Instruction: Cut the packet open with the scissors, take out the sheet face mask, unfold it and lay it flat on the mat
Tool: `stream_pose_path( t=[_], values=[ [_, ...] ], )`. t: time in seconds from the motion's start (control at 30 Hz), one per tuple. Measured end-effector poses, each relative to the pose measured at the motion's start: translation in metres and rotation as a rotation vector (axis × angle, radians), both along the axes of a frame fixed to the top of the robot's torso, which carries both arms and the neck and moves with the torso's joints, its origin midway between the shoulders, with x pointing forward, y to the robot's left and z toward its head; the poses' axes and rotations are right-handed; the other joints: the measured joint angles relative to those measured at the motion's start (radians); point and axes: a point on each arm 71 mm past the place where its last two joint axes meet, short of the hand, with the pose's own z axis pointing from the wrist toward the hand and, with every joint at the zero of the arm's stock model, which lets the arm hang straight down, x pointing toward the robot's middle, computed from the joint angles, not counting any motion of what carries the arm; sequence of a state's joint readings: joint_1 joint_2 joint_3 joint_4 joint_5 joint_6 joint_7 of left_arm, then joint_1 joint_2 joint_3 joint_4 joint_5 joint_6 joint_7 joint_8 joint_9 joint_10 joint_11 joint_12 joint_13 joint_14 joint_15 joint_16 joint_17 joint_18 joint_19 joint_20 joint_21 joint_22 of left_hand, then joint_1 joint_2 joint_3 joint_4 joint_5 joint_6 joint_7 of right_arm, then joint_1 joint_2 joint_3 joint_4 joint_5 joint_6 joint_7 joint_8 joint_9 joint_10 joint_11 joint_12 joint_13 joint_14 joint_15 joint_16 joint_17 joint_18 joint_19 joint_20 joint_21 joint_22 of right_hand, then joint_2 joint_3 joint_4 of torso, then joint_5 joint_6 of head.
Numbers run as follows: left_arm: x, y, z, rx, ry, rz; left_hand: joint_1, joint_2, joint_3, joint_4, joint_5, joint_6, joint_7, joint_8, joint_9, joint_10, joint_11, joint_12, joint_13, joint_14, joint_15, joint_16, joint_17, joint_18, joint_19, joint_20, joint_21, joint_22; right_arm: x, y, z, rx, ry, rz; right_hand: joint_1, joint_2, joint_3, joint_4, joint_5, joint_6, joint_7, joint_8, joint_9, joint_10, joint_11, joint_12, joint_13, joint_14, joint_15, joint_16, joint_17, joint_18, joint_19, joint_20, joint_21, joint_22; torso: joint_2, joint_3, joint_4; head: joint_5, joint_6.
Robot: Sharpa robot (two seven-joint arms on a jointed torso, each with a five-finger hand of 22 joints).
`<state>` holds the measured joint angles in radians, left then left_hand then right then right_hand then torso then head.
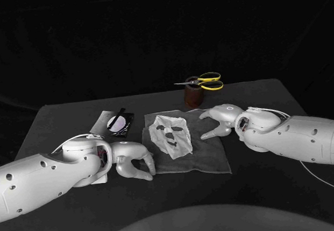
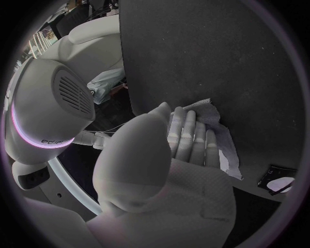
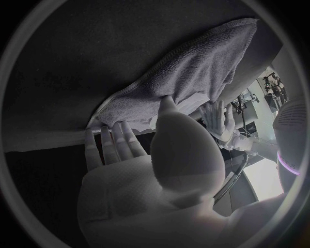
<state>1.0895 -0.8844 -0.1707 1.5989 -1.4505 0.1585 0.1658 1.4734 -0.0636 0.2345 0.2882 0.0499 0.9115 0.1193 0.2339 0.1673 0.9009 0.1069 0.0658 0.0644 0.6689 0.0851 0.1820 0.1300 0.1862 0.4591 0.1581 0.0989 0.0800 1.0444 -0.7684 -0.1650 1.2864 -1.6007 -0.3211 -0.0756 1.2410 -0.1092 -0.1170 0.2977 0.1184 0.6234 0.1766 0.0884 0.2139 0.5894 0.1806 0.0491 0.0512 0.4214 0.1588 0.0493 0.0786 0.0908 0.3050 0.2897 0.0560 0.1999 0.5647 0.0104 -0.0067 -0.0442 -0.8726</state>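
The white sheet face mask (image 1: 171, 135) lies unfolded and flat on the grey mat (image 1: 209, 155) at the table's middle. My left hand (image 1: 131, 160) is at the mat's left edge, fingers half curled and holding nothing; the left wrist view shows this hand (image 2: 184, 142) over the mat's edge (image 2: 222, 147). My right hand (image 1: 220, 120) rests at the mat's far right edge with fingers spread and nothing in them. In the right wrist view the right hand (image 3: 123, 155) lies beside the mat (image 3: 187, 72). The yellow-handled scissors (image 1: 201, 82) lie across the top of a brown cup (image 1: 193, 96).
The opened packet (image 1: 114, 122) lies on the table left of the mat, beyond my left hand, and also appears in the left wrist view as the packet (image 2: 278, 181). The cup stands just behind the mat's far edge.
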Motion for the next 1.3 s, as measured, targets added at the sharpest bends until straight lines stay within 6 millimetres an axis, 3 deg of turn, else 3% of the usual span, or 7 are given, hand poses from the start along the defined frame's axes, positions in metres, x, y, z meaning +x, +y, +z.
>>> stream_pose_path(
  t=[0.5, 0.7, 0.77, 0.87, 1.07, 1.13, 1.3],
  values=[
    [0.001, 0.003, 0.005, 0.015, 0.108, 0.012, 0.000, 0.000, -0.009, -0.003, 0.000, -0.004, -0.011, -0.004, 0.000, -0.007, -0.007, 0.000, 0.000, 0.018, -0.003, 0.007, 0.015, 0.000, 0.010, -0.014, 0.000, -0.056, 0.000, 0.000, 0.000, 0.001, -0.005, -0.008, -0.006, -0.023, -0.008, 0.001, 0.000, -0.010, -0.001, -0.005, -0.011, -0.018, 0.004, 0.000, -0.001, -0.011, 0.004, -0.004, -0.005, 0.000, 0.000, 0.000, 0.000, 0.000, 0.000, 0.0012, -0.0008, -0.001, 0.000],
    [-0.001, 0.005, 0.005, 0.011, 0.125, 0.017, 0.000, -0.020, -0.041, -0.001, 0.000, -0.007, -0.014, -0.011, 0.000, -0.071, -0.019, -0.005, -0.003, -0.020, 0.042, -0.018, 0.004, 0.000, 0.010, -0.014, 0.000, -0.056, 0.000, 0.000, 0.000, 0.000, -0.006, -0.012, -0.007, -0.029, -0.011, 0.004, 0.000, -0.010, -0.001, -0.005, -0.011, -0.018, 0.004, 0.000, -0.001, -0.011, 0.004, -0.004, -0.005, 0.000, 0.000, 0.000, 0.000, -0.001, 0.000, 0.0007, -0.0009, -0.002, 0.000],
    [-0.002, 0.006, 0.005, 0.010, 0.126, 0.018, 0.001, -0.041, -0.068, -0.001, 0.000, -0.007, -0.014, -0.016, -0.001, -0.122, -0.006, -0.005, -0.005, -0.038, 0.061, -0.027, 0.000, -0.001, -0.004, -0.028, 0.000, -0.056, 0.001, -0.001, 0.000, 0.000, -0.006, -0.013, -0.006, -0.031, -0.011, 0.004, 0.000, -0.010, -0.001, -0.005, -0.011, -0.022, 0.007, 0.000, -0.002, -0.011, 0.004, -0.004, -0.005, 0.000, 0.000, 0.000, 0.000, -0.001, 0.000, 0.0005, -0.0010, -0.002, 0.000],
    [-0.003, 0.007, 0.004, -0.001, 0.119, 0.021, 0.009, -0.051, -0.095, -0.002, 0.000, -0.011, -0.011, -0.020, -0.002, -0.163, 0.007, -0.005, -0.006, -0.039, 0.061, -0.039, -0.007, -0.030, -0.004, -0.028, 0.000, -0.056, 0.001, -0.001, 0.000, 0.003, -0.009, -0.015, -0.005, -0.032, -0.011, 0.004, 0.000, -0.008, -0.002, -0.005, -0.011, -0.021, 0.007, 0.000, -0.002, -0.011, 0.004, -0.004, -0.005, 0.000, 0.000, 0.000, 0.000, -0.001, 0.000, 0.0001, -0.0009, -0.003, 0.000],
    [-0.007, 0.010, -0.002, -0.057, 0.079, 0.027, 0.044, -0.070, -0.141, -0.006, 0.000, -0.004, 0.004, -0.020, -0.002, -0.165, 0.006, -0.005, -0.006, -0.024, 0.077, -0.056, -0.011, -0.042, -0.052, 0.021, -0.008, -0.050, 0.000, -0.003, 0.001, 0.037, -0.026, -0.018, 0.064, 0.023, 0.031, -0.003, 0.000, 0.072, 0.007, 0.010, -0.004, 0.062, 0.013, 0.003, 0.004, 0.048, 0.019, -0.001, -0.003, 0.001, 0.028, -0.002, 0.016, 0.012, 0.000, -0.0001, -0.0009, -0.005, 0.000],
    [-0.009, 0.011, -0.004, -0.082, 0.059, 0.026, 0.063, -0.072, -0.153, -0.007, 0.000, 0.000, 0.007, -0.020, -0.001, -0.160, 0.004, -0.005, -0.005, -0.014, 0.088, -0.056, -0.011, -0.055, -0.067, 0.035, -0.021, 0.086, 0.000, -0.003, 0.003, 0.064, -0.036, -0.017, 0.098, 0.044, 0.048, -0.006, -0.005, 0.105, 0.013, 0.016, -0.002, 0.102, 0.020, 0.007, 0.006, 0.070, 0.030, 0.004, -0.002, 0.012, 0.030, -0.002, 0.019, 0.012, 0.000, -0.0006, -0.0009, -0.005, 0.000],
    [-0.013, 0.012, -0.008, -0.145, 0.008, 0.026, 0.097, -0.072, -0.173, -0.001, 0.000, 0.006, 0.009, -0.020, 0.000, -0.089, 0.010, -0.001, 0.001, 0.009, 0.111, -0.042, -0.010, -0.073, -0.059, 0.056, -0.023, 0.105, -0.001, -0.003, 0.008, 0.171, -0.062, -0.005, 0.173, 0.072, 0.061, -0.017, -0.016, 0.184, 0.025, 0.035, 0.003, 0.213, 0.041, 0.014, 0.010, 0.178, 0.053, 0.022, 0.009, 0.018, 0.033, 0.000, 0.019, 0.004, 0.000, -0.0011, -0.0015, -0.007, 0.000]
  ],
)
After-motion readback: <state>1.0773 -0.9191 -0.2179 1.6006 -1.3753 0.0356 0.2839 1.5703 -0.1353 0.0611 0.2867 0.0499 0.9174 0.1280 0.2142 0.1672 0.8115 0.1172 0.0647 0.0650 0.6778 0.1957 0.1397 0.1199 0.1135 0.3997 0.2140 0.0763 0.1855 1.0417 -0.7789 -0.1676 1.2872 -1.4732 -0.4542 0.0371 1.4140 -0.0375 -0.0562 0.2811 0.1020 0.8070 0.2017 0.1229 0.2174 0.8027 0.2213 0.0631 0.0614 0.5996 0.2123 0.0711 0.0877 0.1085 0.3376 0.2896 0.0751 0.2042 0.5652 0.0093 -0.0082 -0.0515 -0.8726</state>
